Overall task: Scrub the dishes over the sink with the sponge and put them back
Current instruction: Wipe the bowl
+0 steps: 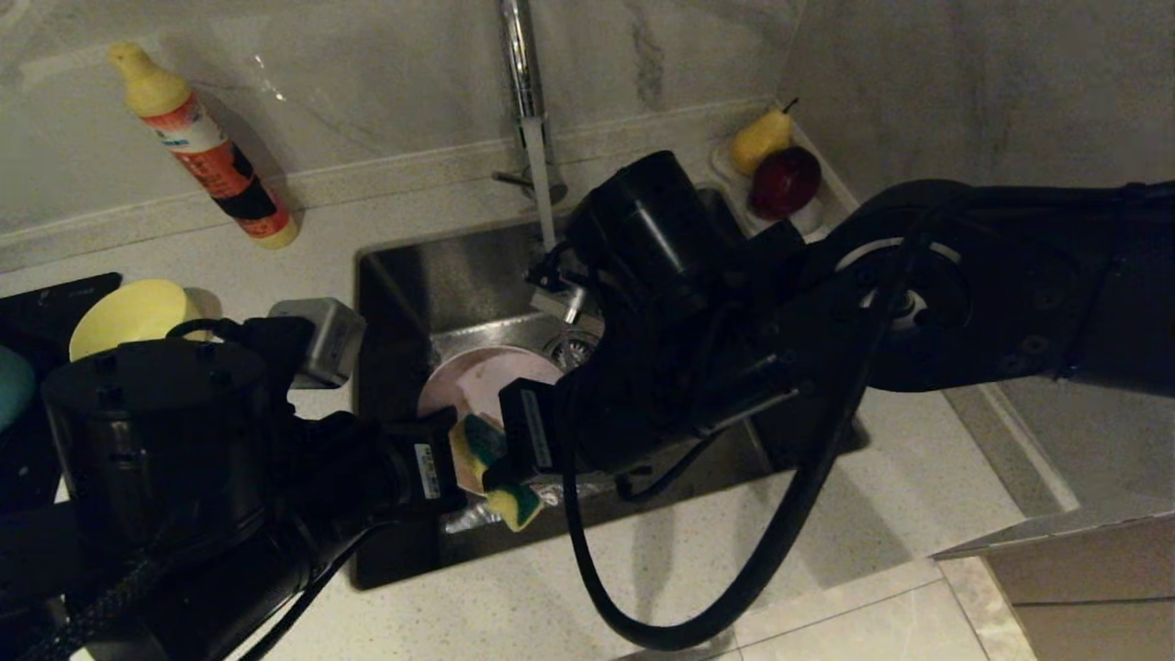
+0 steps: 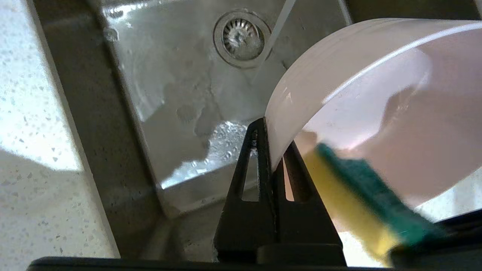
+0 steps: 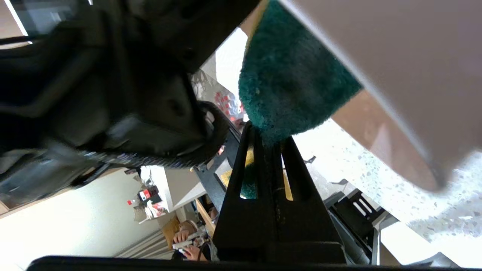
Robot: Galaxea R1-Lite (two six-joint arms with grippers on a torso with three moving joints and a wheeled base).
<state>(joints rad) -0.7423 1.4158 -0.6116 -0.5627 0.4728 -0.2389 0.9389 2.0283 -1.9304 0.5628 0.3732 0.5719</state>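
The pale pink bowl (image 1: pixel 491 378) is held tilted over the sink (image 1: pixel 404 275). My left gripper (image 1: pixel 452 452) is shut on its near rim, and in the left wrist view the gripper (image 2: pixel 270 148) pinches the bowl's wall (image 2: pixel 376 86). My right gripper (image 1: pixel 503 470) is shut on the sponge (image 1: pixel 516 503). The sponge's yellow face (image 3: pixel 290 82) presses against the bowl's inside (image 3: pixel 399 56), just past my right gripper (image 3: pixel 269 140). The left wrist view shows the sponge (image 2: pixel 361 195) held inside the bowl. A yellow bowl (image 1: pixel 133 317) and a light blue bowl (image 1: pixel 13 386) sit at the left.
The drain strainer (image 2: pixel 241 37) lies in the wet sink floor (image 2: pixel 177 90). The chrome tap (image 1: pixel 528 101) rises behind the sink. An orange detergent bottle (image 1: pixel 207 147) leans on the back wall at left. A white dish (image 1: pixel 812 213) with a pear and an apple stands at the back right.
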